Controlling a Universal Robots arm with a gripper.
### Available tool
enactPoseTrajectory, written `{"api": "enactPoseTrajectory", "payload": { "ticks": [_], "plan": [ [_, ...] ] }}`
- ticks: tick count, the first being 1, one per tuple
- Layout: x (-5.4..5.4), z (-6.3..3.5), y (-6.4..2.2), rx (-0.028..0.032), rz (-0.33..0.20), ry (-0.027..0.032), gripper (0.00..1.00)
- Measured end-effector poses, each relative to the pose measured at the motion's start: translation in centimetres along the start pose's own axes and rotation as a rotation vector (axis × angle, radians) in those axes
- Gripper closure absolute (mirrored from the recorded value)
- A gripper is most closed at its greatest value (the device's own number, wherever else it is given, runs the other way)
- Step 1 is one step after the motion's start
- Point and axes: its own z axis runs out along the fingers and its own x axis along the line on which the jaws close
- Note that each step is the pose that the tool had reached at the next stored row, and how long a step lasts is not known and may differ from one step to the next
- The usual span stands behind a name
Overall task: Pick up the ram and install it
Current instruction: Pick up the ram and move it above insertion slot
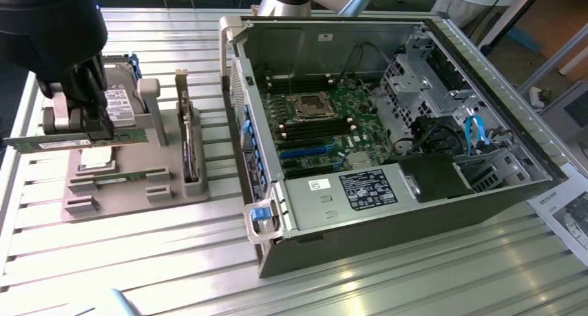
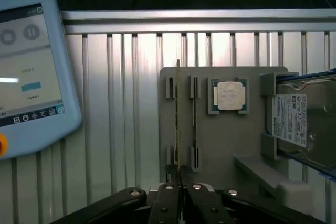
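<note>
Gripper (image 2: pixel 179 184) is pinching the ram (image 2: pixel 178 114) btwn its fingertips, jaws pressed nearly together on the thin green board; it's holding the stick on edge, approx level, over the gray holder (image 2: pixel 226 150) at the exterior view's left; second ram stick (image 2: pixel 195 119) is sitting in its slot just beside; silver processor chip (image 2: pixel 230 96) and hard drive (image 2: pixel 302 124) are resting further along the holder; dark card (image 1: pixel 189 147) is standing on edge on the holder's side nearer the open PC case (image 1: pixel 395 237); motherboard (image 1: pixel 321 123) is lying exposed inside, well apart from the ram; blue pendant (image 2: pixel 31 72) is lying on the slatted table (image 2: pixel 121 103).
</note>
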Motion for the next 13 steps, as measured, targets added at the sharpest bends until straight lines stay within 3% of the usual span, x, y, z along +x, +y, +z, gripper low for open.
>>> {"api": "enactPoseTrajectory", "payload": {
  "ticks": [11, 13],
  "plan": [
    [-0.1, -4.23, 0.12, -0.0001, 0.000, 0.0001, 0.88],
    [-0.1, -4.50, 0.13, 0.0000, 0.000, 0.0000, 0.88]
  ]
}}
